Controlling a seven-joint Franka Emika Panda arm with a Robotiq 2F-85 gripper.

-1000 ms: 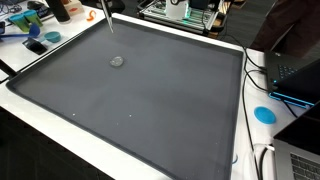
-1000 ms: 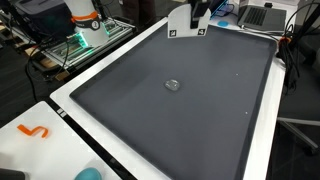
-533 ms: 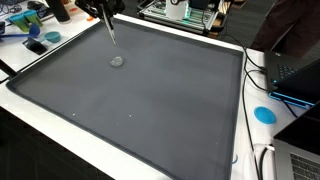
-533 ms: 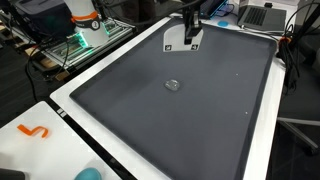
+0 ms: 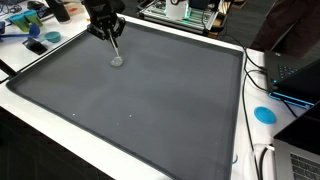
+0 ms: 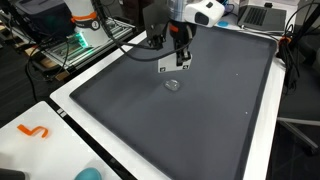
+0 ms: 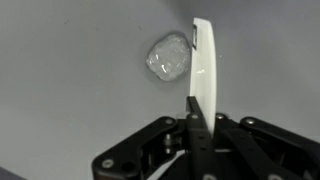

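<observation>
The jaws pinch a flat white plate (image 7: 203, 70) that points down at the worktop (image 5: 160, 110). A small clear lump (image 7: 168, 55) lies there (all alone), just left of the plate's tip in the wrist view.

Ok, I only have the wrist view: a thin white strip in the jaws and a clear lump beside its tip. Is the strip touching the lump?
Observer: Not that I can see. In an exterior view the white blade hangs with a band of dark mat showing between its lower edge and the clear lump.
Operator: Blade? It looks like a stick here.
Observer: You see it edge-on. In that exterior view it is a wide flat plate, held by the gripper.
Operator: Where on the mat are we?
Observer: Toward one end, far from the blue disc that lies off the mat on the white table.
</observation>
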